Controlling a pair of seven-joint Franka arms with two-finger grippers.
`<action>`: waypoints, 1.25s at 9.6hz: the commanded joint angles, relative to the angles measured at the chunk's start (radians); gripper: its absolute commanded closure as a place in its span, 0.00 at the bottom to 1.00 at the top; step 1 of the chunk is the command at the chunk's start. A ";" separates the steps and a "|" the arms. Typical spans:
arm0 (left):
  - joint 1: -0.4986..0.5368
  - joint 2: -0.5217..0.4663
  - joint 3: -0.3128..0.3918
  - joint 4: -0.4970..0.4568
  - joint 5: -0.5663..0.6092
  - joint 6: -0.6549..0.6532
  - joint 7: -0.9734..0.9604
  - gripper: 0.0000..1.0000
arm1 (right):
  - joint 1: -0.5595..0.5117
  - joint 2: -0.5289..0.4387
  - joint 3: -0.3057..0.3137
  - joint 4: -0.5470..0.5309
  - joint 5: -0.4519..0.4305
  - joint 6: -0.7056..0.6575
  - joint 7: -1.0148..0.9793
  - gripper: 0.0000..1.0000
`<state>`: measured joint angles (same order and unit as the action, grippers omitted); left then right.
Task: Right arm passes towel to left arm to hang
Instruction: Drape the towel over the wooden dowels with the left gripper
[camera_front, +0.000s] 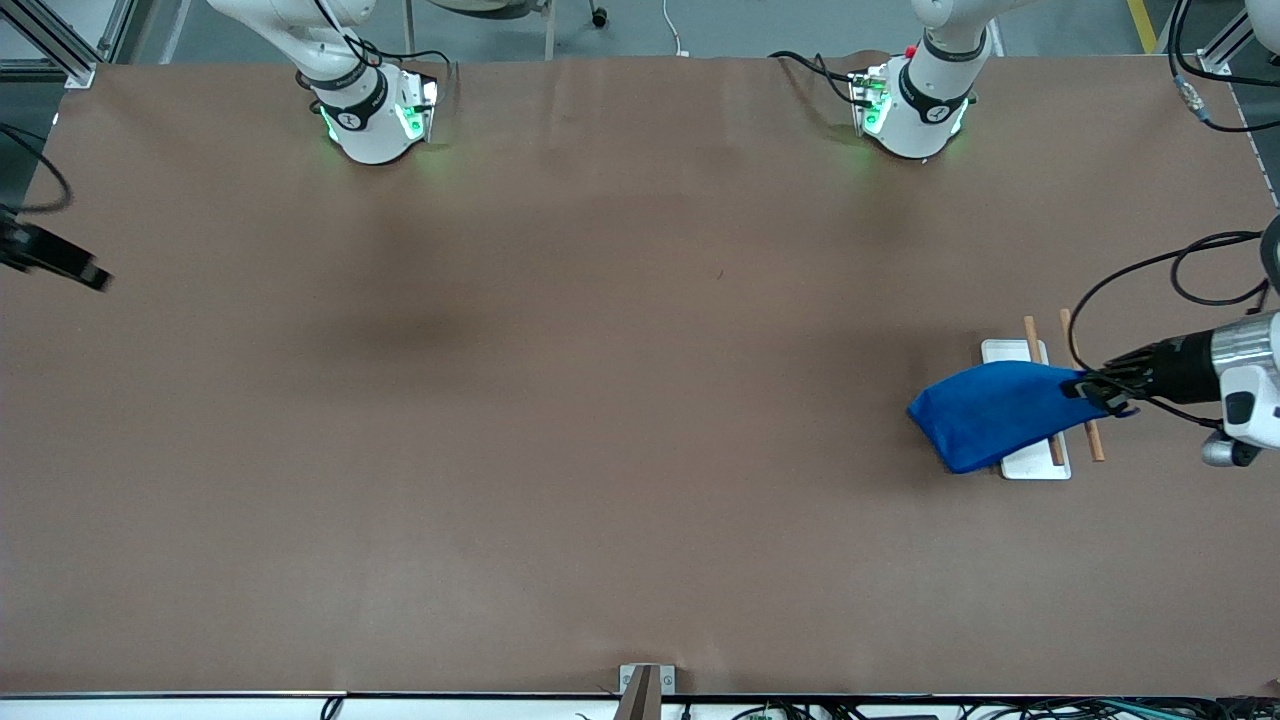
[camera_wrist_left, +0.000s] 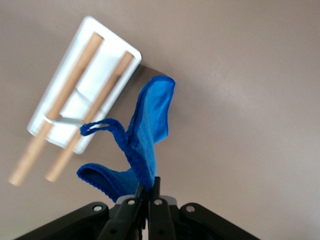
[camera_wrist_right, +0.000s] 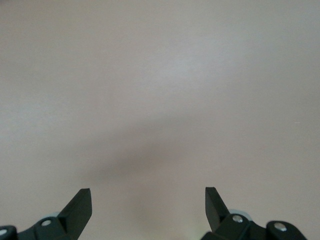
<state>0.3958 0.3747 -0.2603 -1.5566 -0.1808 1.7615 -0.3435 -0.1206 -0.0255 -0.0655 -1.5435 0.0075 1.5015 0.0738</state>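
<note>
The bright blue towel (camera_front: 990, 415) hangs from my left gripper (camera_front: 1095, 392), which is shut on one edge of it. The gripper holds it over a white rack (camera_front: 1035, 465) with two wooden rods (camera_front: 1092, 440) at the left arm's end of the table. In the left wrist view the towel (camera_wrist_left: 147, 130) dangles from the shut gripper (camera_wrist_left: 148, 187), with its loop tag (camera_wrist_left: 97, 126) sticking out toward the rack (camera_wrist_left: 95, 82). My right gripper (camera_front: 95, 280) is open and empty over bare table at the right arm's end. The right wrist view shows its gripper (camera_wrist_right: 148, 200) spread wide.
The brown table (camera_front: 600, 400) stretches between the two arms. The two arm bases (camera_front: 370, 120) stand along the table's edge farthest from the front camera. A black cable (camera_front: 1180, 270) loops above the left gripper. A small bracket (camera_front: 640, 685) sits at the near edge.
</note>
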 joint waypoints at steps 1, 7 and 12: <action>0.029 0.047 -0.005 0.052 0.093 -0.033 0.105 1.00 | 0.004 0.010 -0.011 0.045 -0.020 -0.055 -0.017 0.00; 0.115 0.043 -0.007 0.089 0.176 -0.278 0.512 1.00 | 0.009 0.019 -0.007 0.109 -0.021 -0.092 -0.014 0.00; 0.147 0.147 -0.007 0.170 0.247 -0.214 0.589 1.00 | 0.015 0.021 -0.004 0.102 -0.020 -0.084 -0.011 0.00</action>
<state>0.5346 0.4418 -0.2584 -1.4429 0.0445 1.5316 0.2351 -0.1063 -0.0114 -0.0723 -1.4558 0.0045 1.4240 0.0642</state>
